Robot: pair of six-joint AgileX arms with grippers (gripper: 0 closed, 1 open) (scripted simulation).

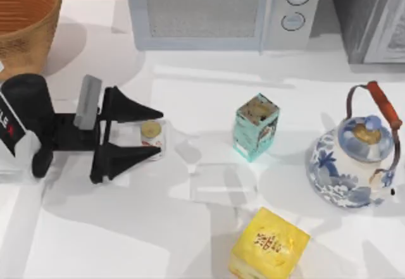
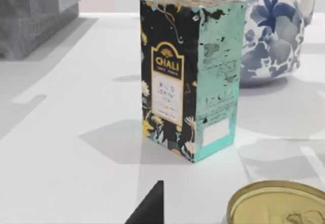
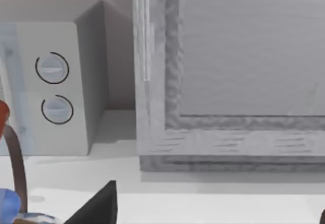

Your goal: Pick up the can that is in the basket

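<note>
Left gripper [image 1: 144,133], jaws spread, straddles the can [image 1: 150,131] on the table, at four o'clock from the basket [image 1: 28,19]; closing squarely on its sides looks best.

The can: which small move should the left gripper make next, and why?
Probably close the fingers. In the top view the left gripper is open, with the can standing upright on the table between its fingertips, apart from the basket at the far left corner. The can's gold top sits close under the left wrist camera, so a squeeze seems enough.
</note>
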